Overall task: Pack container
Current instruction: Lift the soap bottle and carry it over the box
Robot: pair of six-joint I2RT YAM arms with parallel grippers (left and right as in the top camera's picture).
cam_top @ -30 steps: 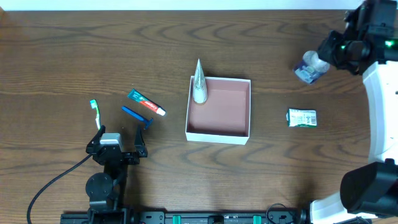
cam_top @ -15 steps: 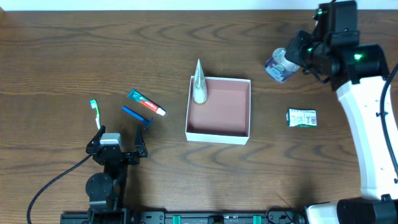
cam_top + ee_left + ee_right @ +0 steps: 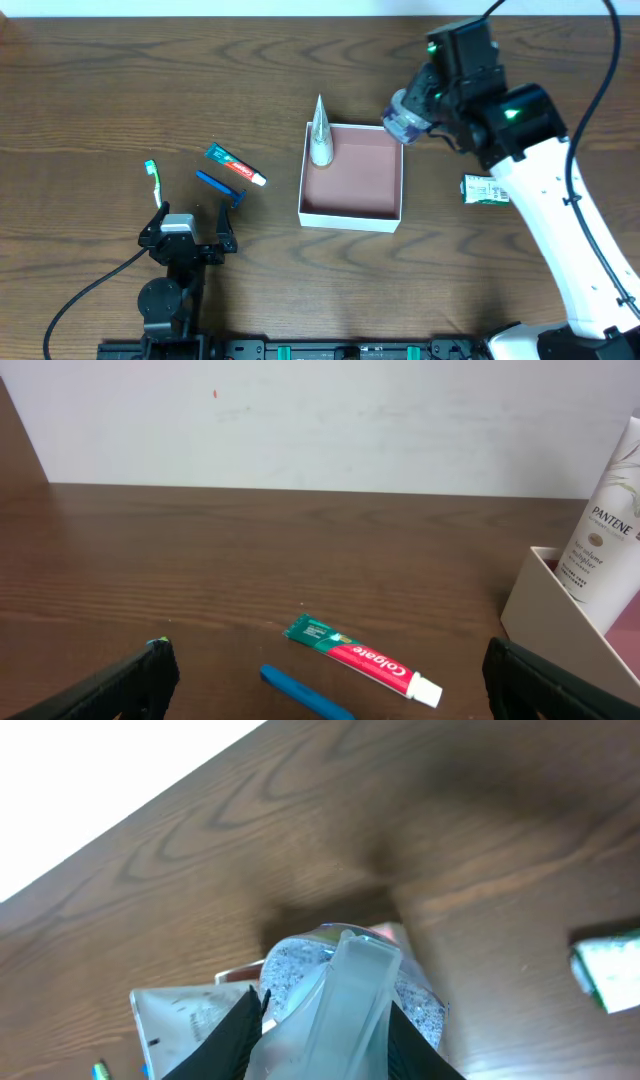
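One item in hand: my right gripper (image 3: 408, 112) is clamped on a small clear bottle (image 3: 345, 988), with a finger on each side of it. In the last second I've swung it in from the far right of the table (image 3: 100, 80). It now hangs over the far-right corner of the box (image 3: 350, 217), above the rim and not yet over the middle.

The box sits mid-table and open, floor mostly bare. One tube (image 3: 320, 135) stands in its far-left corner.

That means transport is nearly done. My guess at what's left is a short move inward, then lower and release. The risk is clipping the thin wall if I drop from here.

A green packet (image 3: 486, 189) lies on the table to the right of the box.

My left gripper (image 3: 193, 222) is parked at the near left with its fingers wide apart and nothing in them. Toothpaste (image 3: 362, 656), razor (image 3: 218, 185) and toothbrush (image 3: 153, 178) lie just ahead of it, unpacked.
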